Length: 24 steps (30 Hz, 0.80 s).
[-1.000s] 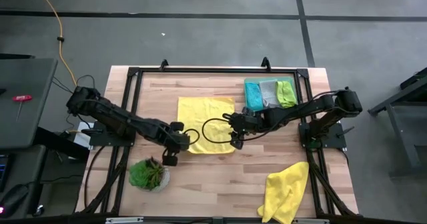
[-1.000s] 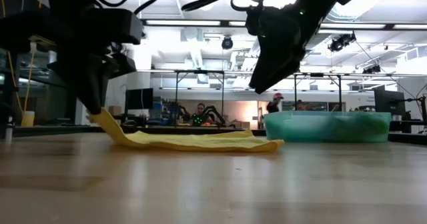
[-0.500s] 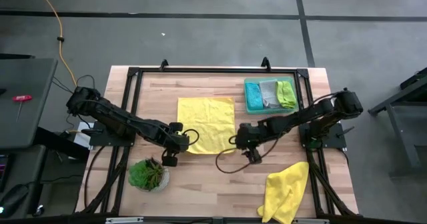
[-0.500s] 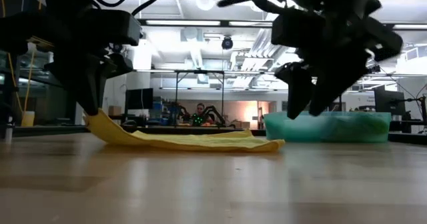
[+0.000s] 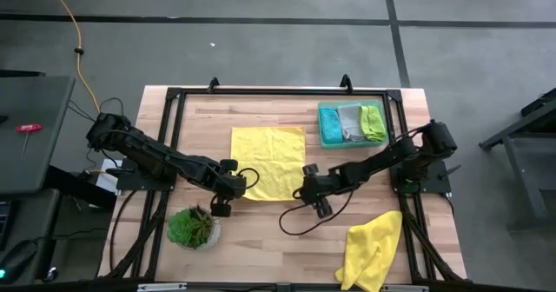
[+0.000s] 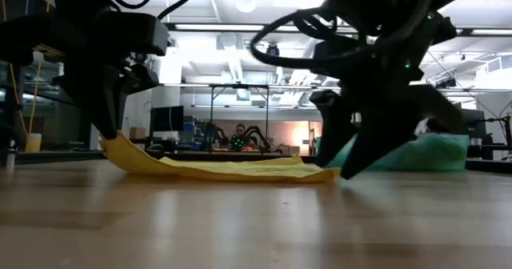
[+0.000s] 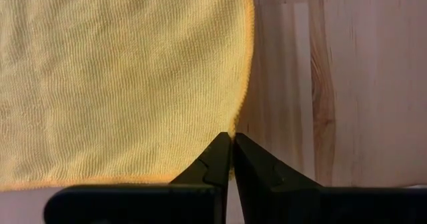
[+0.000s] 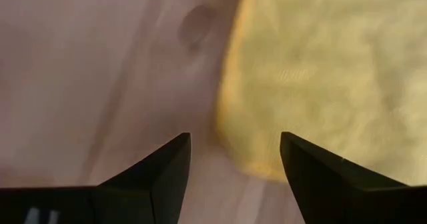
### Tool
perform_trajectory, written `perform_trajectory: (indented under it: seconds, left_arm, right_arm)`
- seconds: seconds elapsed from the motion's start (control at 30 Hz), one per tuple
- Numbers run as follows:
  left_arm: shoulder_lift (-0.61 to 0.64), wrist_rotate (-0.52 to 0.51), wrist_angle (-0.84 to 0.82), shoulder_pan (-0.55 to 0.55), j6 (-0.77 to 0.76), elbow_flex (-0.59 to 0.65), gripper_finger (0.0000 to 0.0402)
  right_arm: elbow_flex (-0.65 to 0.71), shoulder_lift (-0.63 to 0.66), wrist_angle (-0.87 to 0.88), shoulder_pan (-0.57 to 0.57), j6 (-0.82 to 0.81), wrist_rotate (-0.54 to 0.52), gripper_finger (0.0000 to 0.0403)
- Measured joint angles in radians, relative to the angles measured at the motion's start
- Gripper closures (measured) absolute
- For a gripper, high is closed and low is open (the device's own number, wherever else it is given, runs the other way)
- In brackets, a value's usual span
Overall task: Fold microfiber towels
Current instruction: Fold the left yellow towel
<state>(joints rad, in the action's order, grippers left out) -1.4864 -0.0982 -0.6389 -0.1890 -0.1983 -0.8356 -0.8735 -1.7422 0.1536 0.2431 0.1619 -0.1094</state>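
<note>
From above, the spread yellow towel (image 5: 269,162) lies mid-table, toward the far edge; the left gripper (image 5: 236,186) sits at its near left corner, the right gripper (image 5: 309,188) just off its near right corner, so each arm has its own corner. At table level, the left gripper (image 6: 108,125) has its corner lifted off the wood. The left wrist view shows fingers (image 7: 215,159) pinched shut on the hem. The right wrist view shows jaws spread wide, empty, the towel corner (image 8: 320,84) lying just ahead and slightly to one side.
</note>
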Motion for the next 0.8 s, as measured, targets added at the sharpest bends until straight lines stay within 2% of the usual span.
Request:
perform_trajectory:
  seconds: [0.13,0.23,0.37,0.6,0.67,0.8]
  left_arm:
    - [0.000,0.000,0.000,0.000,0.000,0.000,0.0390]
    - [0.000,0.000,0.002,0.000,0.000,0.000,0.0390]
    - [0.000,-0.001,0.002,0.000,0.000,0.000,0.0390]
    - [0.000,0.004,-0.002,0.000,-0.023,0.000,0.0390]
    - [0.000,0.036,-0.003,0.001,-0.067,0.001,0.0390]
    - [0.000,0.150,-0.001,0.020,-0.143,0.001,0.0390]
  right_arm:
    - [-0.017,-0.021,-0.013,0.000,0.000,-0.034,0.0182]
    - [-0.017,-0.022,-0.008,0.001,0.000,-0.036,0.0202]
    - [-0.017,-0.022,0.000,0.003,0.000,-0.036,0.0252]
    - [-0.017,-0.022,0.034,0.008,-0.010,-0.034,0.0364]
    - [-0.017,-0.015,0.050,0.009,-0.065,-0.016,0.0392]
    - [-0.059,0.012,0.158,0.004,-0.208,0.045,0.0394]
